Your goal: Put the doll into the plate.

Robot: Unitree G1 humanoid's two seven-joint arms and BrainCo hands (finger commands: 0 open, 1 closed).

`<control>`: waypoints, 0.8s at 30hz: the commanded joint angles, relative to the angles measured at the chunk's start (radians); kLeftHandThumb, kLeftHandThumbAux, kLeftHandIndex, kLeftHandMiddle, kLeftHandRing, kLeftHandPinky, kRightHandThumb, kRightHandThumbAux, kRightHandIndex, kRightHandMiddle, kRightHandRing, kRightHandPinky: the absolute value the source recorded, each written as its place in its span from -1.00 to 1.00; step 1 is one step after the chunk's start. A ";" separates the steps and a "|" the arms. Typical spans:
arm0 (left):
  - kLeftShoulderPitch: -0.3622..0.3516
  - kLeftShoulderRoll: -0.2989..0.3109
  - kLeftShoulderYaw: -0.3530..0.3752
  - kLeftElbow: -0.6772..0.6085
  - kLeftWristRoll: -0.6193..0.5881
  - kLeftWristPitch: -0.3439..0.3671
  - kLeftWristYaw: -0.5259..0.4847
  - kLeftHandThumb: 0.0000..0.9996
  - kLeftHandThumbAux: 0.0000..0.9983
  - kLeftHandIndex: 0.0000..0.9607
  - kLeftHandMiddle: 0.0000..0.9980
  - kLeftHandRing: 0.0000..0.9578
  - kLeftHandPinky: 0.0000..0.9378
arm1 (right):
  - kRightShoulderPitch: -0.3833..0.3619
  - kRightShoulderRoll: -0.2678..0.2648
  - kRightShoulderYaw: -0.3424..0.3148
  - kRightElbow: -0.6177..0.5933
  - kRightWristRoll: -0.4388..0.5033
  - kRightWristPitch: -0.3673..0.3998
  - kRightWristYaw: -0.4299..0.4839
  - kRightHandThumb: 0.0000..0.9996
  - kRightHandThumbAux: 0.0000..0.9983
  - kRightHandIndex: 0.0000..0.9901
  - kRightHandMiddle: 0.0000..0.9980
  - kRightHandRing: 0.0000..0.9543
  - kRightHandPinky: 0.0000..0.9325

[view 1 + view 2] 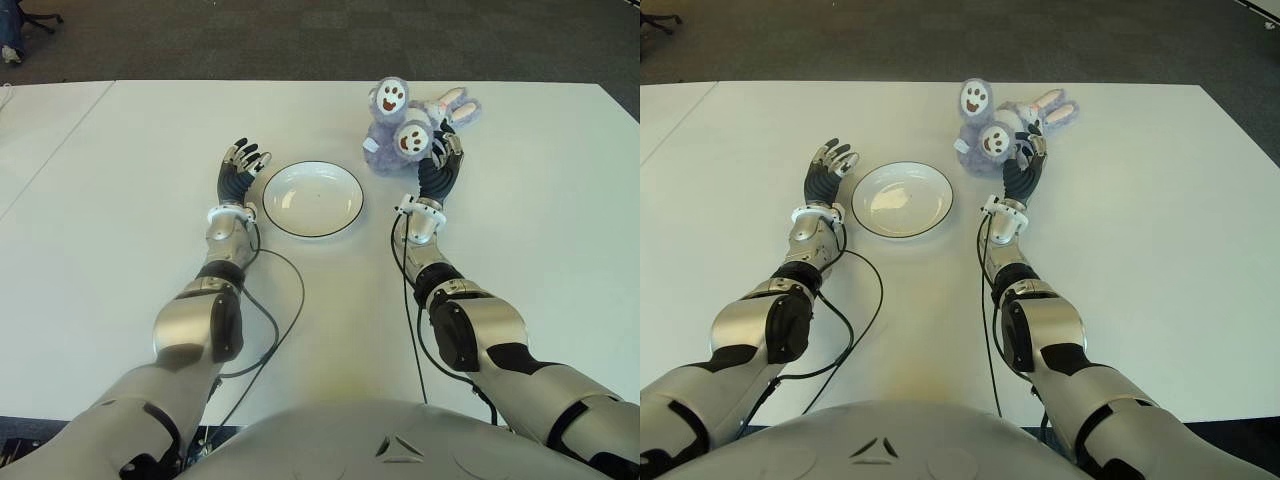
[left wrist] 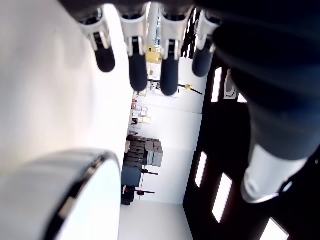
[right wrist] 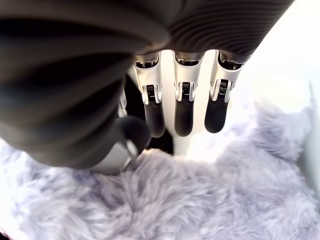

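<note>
A fluffy lilac plush doll with white smiling paw pads [image 1: 400, 125] lies on the white surface [image 1: 120, 180], just beyond and to the right of the round white black-rimmed plate [image 1: 313, 198]. The right robot hand [image 1: 443, 152] sits at its near edge, fingers [image 3: 183, 111] spread above the fur, gripping nothing, apparently poised to open wider. The left robot hand [image 1: 240, 165] shows left of the plate, relaxed and empty, leaving the dish clear.
</note>
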State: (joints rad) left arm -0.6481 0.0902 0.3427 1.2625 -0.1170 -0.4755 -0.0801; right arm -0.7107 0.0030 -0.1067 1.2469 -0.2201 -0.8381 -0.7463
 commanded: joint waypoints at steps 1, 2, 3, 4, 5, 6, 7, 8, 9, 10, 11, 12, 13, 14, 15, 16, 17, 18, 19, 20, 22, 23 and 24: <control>0.124 -0.035 0.005 0.090 0.007 0.127 0.031 -1.00 0.44 -0.68 -0.58 -0.63 -0.74 | 0.031 -0.024 0.080 -0.001 -0.102 0.024 -0.081 -0.33 0.38 -0.77 -0.83 -0.87 -0.94; 0.124 -0.034 0.005 0.090 0.006 0.127 0.029 -1.00 0.43 -0.68 -0.56 -0.61 -0.69 | 0.036 -0.035 0.104 0.000 -0.130 0.036 -0.092 -0.61 0.13 -0.94 -0.96 -0.97 -0.99; 0.124 -0.034 0.006 0.090 0.006 0.127 0.028 -1.00 0.43 -0.68 -0.55 -0.60 -0.68 | 0.040 -0.042 0.119 0.001 -0.145 0.044 -0.100 -0.69 0.06 -0.99 -0.99 -0.99 -1.00; 0.124 -0.034 0.006 0.090 0.006 0.127 0.027 -1.00 0.43 -0.68 -0.55 -0.60 -0.67 | 0.041 -0.045 0.129 0.002 -0.155 0.049 -0.107 -0.71 0.05 -1.00 -1.00 -1.00 -1.00; 0.124 -0.034 0.006 0.090 0.006 0.126 0.027 -1.00 0.43 -0.68 -0.55 -0.60 -0.67 | 0.040 -0.048 0.134 0.003 -0.158 0.054 -0.106 -0.71 0.05 -1.00 -1.00 -1.00 -1.00; 0.124 -0.034 0.006 0.090 0.006 0.125 0.026 -1.00 0.43 -0.68 -0.53 -0.58 -0.72 | 0.039 -0.049 0.139 0.004 -0.160 0.058 -0.106 -0.71 -0.04 -1.00 -1.00 -1.00 -1.00; 0.125 -0.034 0.006 0.090 0.006 0.124 0.026 -1.00 0.42 -0.67 -0.52 -0.58 -0.77 | 0.039 -0.052 0.144 0.005 -0.163 0.063 -0.102 -0.71 -0.10 -1.00 -1.00 -1.00 -1.00; 0.125 -0.034 0.006 0.090 0.006 0.124 0.025 -1.00 0.42 -0.67 -0.52 -0.58 -0.78 | 0.039 -0.053 0.149 0.005 -0.163 0.067 -0.100 -0.71 -0.12 -1.00 -1.00 -1.00 -1.00; 0.125 -0.034 0.005 0.090 0.007 0.123 0.026 -1.00 0.42 -0.67 -0.52 -0.58 -0.79 | 0.040 -0.054 0.153 0.005 -0.161 0.073 -0.092 -0.71 -0.14 -1.00 -1.00 -1.00 -1.00; 0.125 -0.034 0.005 0.090 0.007 0.123 0.026 -1.00 0.40 -0.67 -0.52 -0.59 -0.82 | 0.040 -0.055 0.156 0.005 -0.160 0.077 -0.086 -0.69 -0.19 -1.00 -1.00 -1.00 -1.00; 0.125 -0.034 0.004 0.090 0.009 0.122 0.027 -1.00 0.40 -0.67 -0.52 -0.59 -0.82 | 0.040 -0.056 0.158 0.006 -0.156 0.080 -0.078 -0.69 -0.20 -1.00 -1.00 -1.00 -1.00; 0.126 -0.034 0.003 0.090 0.009 0.122 0.027 -1.00 0.40 -0.67 -0.52 -0.60 -0.81 | 0.040 -0.056 0.160 0.005 -0.154 0.083 -0.073 -0.68 -0.22 -1.00 -1.00 -1.00 -1.00; 0.126 -0.034 0.003 0.090 0.010 0.121 0.028 -1.00 0.40 -0.67 -0.52 -0.60 -0.81 | 0.040 -0.057 0.161 0.005 -0.151 0.085 -0.069 -0.68 -0.22 -1.00 -1.00 -1.00 -1.00; 0.126 -0.034 0.002 0.090 0.011 0.122 0.029 -1.00 0.40 -0.66 -0.52 -0.60 -0.81 | 0.042 -0.057 0.163 0.005 -0.147 0.086 -0.061 -0.67 -0.23 -1.00 -1.00 -1.00 -1.00; 0.125 -0.033 0.001 0.090 0.011 0.123 0.029 -1.00 0.40 -0.66 -0.52 -0.61 -0.80 | 0.043 -0.057 0.164 0.004 -0.145 0.086 -0.056 -0.66 -0.25 -1.00 -1.00 -1.00 -1.00; 0.125 -0.033 0.000 0.090 0.012 0.123 0.029 -1.00 0.40 -0.66 -0.52 -0.61 -0.79 | 0.045 -0.057 0.165 0.003 -0.142 0.087 -0.049 -0.65 -0.25 -1.00 -1.00 -1.00 -1.00; 0.125 -0.033 0.000 0.090 0.012 0.124 0.029 -1.00 0.40 -0.66 -0.53 -0.61 -0.79 | 0.046 -0.058 0.167 0.002 -0.140 0.088 -0.044 -0.65 -0.26 -1.00 -1.00 -1.00 -1.00; 0.125 -0.033 0.000 0.090 0.012 0.124 0.029 -1.00 0.40 -0.66 -0.53 -0.61 -0.79 | 0.046 -0.058 0.168 0.001 -0.139 0.088 -0.041 -0.64 -0.26 -1.00 -1.00 -1.00 -1.00; 0.125 -0.033 0.000 0.090 0.012 0.125 0.029 -1.00 0.40 -0.66 -0.53 -0.61 -0.79 | 0.048 -0.058 0.169 -0.001 -0.137 0.088 -0.037 -0.64 -0.27 -1.00 -1.00 -1.00 -1.00; 0.125 -0.033 0.000 0.090 0.012 0.125 0.029 -1.00 0.40 -0.66 -0.53 -0.60 -0.78 | 0.049 -0.058 0.170 -0.002 -0.135 0.089 -0.033 -0.64 -0.27 -1.00 -1.00 -1.00 -1.00; 0.124 -0.033 0.001 0.090 0.011 0.127 0.029 -1.00 0.40 -0.66 -0.53 -0.60 -0.76 | 0.052 -0.057 0.170 -0.005 -0.129 0.090 -0.017 -0.63 -0.28 -1.00 -1.00 -1.00 -1.00; 0.124 -0.033 0.001 0.090 0.011 0.128 0.029 -1.00 0.40 -0.66 -0.54 -0.60 -0.76 | 0.053 -0.057 0.169 -0.006 -0.127 0.090 -0.011 -0.63 -0.29 -1.00 -1.00 -1.00 -1.00; 0.124 -0.033 0.001 0.090 0.010 0.129 0.029 -1.00 0.40 -0.66 -0.54 -0.60 -0.75 | 0.053 -0.056 0.169 -0.008 -0.125 0.090 -0.007 -0.63 -0.29 -1.00 -1.00 -1.00 -1.00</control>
State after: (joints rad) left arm -0.6483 0.0899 0.3413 1.2625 -0.1166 -0.4754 -0.0801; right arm -0.6918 -0.0544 0.0607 1.2330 -0.3537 -0.7651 -0.7741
